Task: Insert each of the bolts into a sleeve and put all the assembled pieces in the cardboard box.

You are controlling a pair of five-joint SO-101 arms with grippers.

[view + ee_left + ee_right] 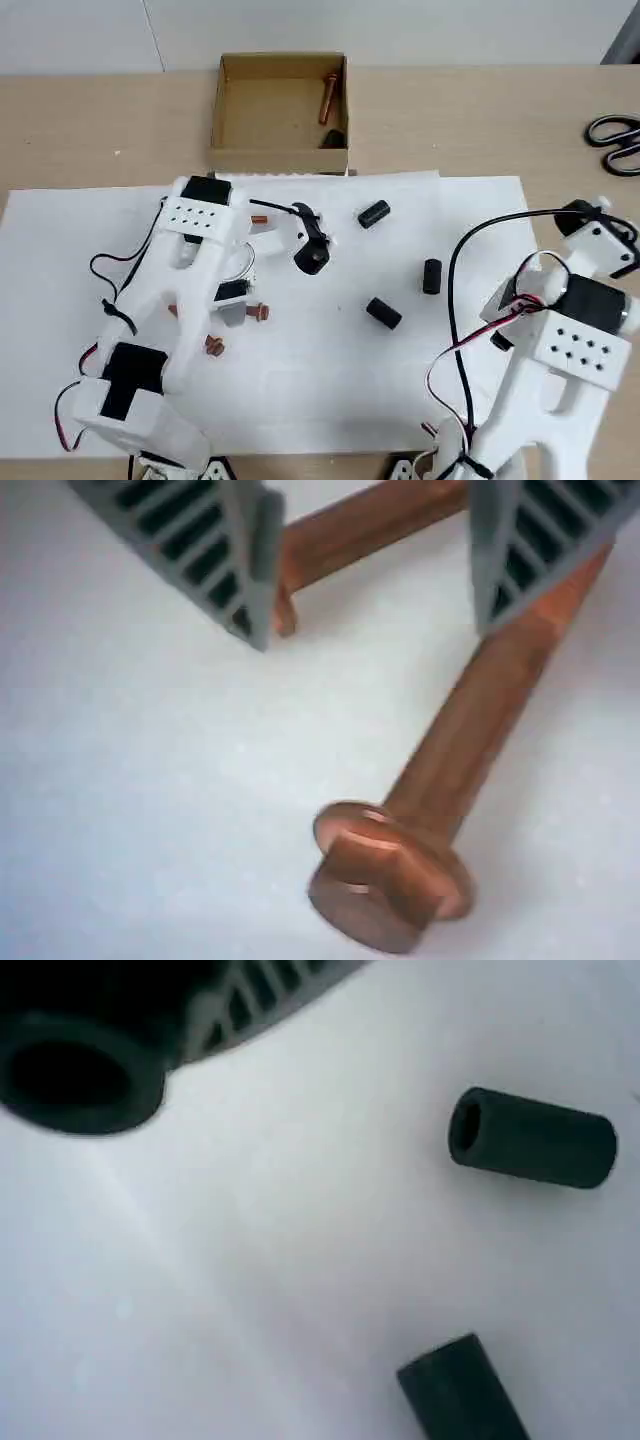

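Note:
My left gripper (372, 625) hangs open just above the white paper, its grey fingers (230, 560) apart. A copper bolt (370, 525) lies across the gap between them, and a second bolt (420, 810) lies closer with its hex head toward the camera. In the high view this gripper (232, 302) sits among several loose bolts (258, 312). My right gripper (500, 325) is shut on a black sleeve (75, 1075). Two more sleeves (530, 1140) (460, 1390) lie on the paper beyond it. The cardboard box (228, 110) holds a bolt (328, 98) and a black sleeve (333, 138).
Loose black sleeves (373, 213) (431, 275) (383, 313) lie mid-paper. A bolt (260, 219) lies near the left arm's wrist. Scissors (615, 140) rest at the far right table edge.

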